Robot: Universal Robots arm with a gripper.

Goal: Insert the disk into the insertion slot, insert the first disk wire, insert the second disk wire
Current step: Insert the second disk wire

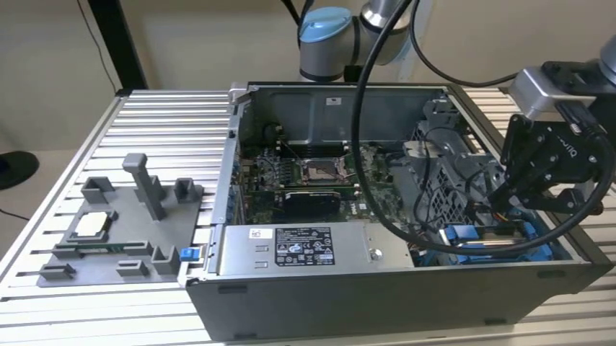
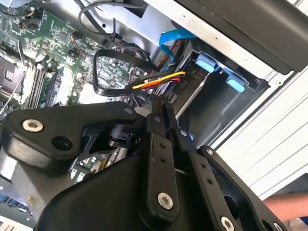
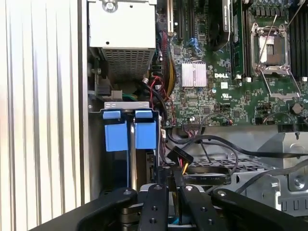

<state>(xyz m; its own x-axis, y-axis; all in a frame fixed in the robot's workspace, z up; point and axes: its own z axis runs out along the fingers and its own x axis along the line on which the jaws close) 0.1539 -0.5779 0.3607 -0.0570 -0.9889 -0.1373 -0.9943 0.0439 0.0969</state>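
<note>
On the exterior view's left, a grey slotted fixture tray (image 1: 115, 238) sits on the ribbed metal counter (image 1: 58, 144), just beside the open computer case (image 1: 385, 303). Inside the case, the green motherboard (image 1: 318, 180) lies toward the middle, with the grey labelled power-supply box (image 1: 303, 249) along the near wall. Further to the exterior view's right, in the case's near corner, the disk (image 1: 495, 245) with its bright blue carrier lies seated in the insertion slot (image 1: 558, 252); in the first wrist view the blue tabs of the slot (image 3: 130, 130) stand side by side against the case wall. The gripper (image 1: 510, 198) hangs above this corner, its black body tilted down toward the disk. In the second wrist view its jaws stand together, the black fingers (image 2: 161, 144) close around the black connector of a wire (image 2: 159, 79) with red, yellow and black strands, which runs toward the slot. A person's hand (image 2: 288, 207) shows at the edge of the second wrist view, over the counter.
</note>
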